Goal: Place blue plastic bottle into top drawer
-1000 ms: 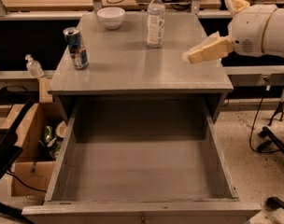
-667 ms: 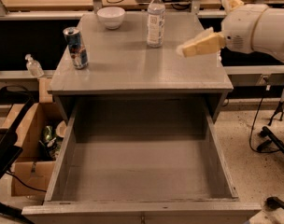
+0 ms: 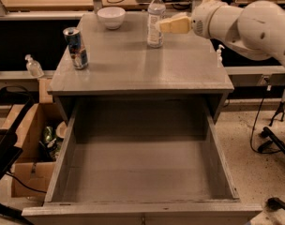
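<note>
**Q:** What does the gripper point(image 3: 161, 26) show?

**A:** A pale, cream wedge pointing left, level with the middle of the bottle point(image 3: 153, 12). Its tip overlaps the bottle's label in this view. Whether it touches the bottle or merely lies in front of it cannot be told. The wedge reads as one solid shape, so how far open it is, and whether it has hold of anything, cannot be told either.

**Q:** And behind the gripper?

**A:** A round white wrist, then the thick white arm point(image 3: 255, 25), which runs off the right edge of the view. Its base is out of sight.

**Q:** Where does the bottle stand?

**A:** Upright at the back of the cabinet top point(image 3: 133, 69), right of centre, with its white cap on. The label print is too small to read.

**Q:** And the drawer point(image 3: 63, 168)?

**A:** Pulled fully out below the top, with its grey floor and side walls bare. Its front panel is cut off by the lower edge of the view.

**Q:** What else appears?

**A:** A white bowl point(image 3: 111, 18) stands at the back, left of the bottle. A drinks can point(image 3: 76, 48) stands near the left edge of the top. Small pump bottles point(image 3: 33, 65) sit on ledges at either side. A cardboard box point(image 3: 25, 175) on the floor to the left is partly hidden by the drawer, and its contents are indistinct.
</note>
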